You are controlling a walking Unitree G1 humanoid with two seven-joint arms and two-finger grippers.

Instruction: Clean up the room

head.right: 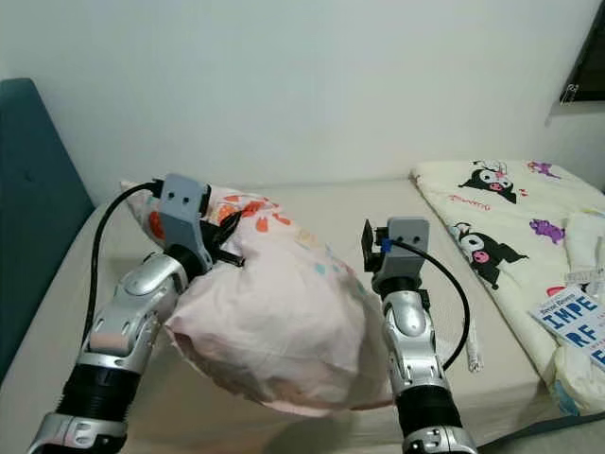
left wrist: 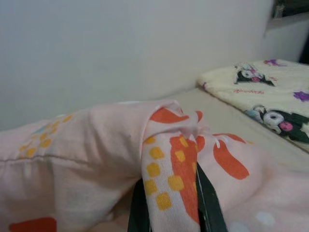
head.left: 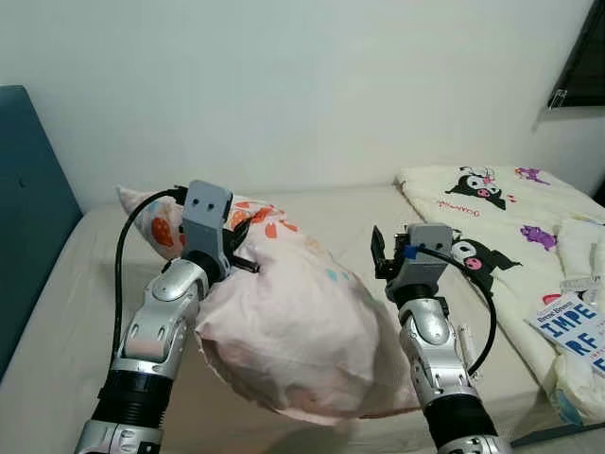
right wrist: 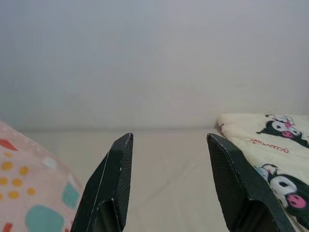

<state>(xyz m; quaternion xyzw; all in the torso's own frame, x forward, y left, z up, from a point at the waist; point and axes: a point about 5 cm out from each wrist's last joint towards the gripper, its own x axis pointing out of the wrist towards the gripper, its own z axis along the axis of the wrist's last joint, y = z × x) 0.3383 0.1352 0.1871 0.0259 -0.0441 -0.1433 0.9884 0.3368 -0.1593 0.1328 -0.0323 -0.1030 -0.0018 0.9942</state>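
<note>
A pale pink pillow [head.left: 284, 322] with orange and teal spots is held up over the beige bed [head.left: 340, 213], between my two arms. My left gripper [left wrist: 169, 193] is shut on a fold of the pillow's cover at its upper left; in the left wrist view the cloth is bunched between the black fingers [left wrist: 210, 203]. My right gripper [right wrist: 169, 145] is open just right of the pillow, level with its top, and there is nothing between its fingers [right wrist: 113, 179]. It faces the white wall across the mattress.
A cream blanket [head.left: 501, 203] printed with cartoon characters lies on the bed's right side, with a blue-lettered package [head.left: 572, 326] on its near end. A teal headboard [head.left: 28, 208] stands at the left. A dark window [head.left: 581, 57] is top right.
</note>
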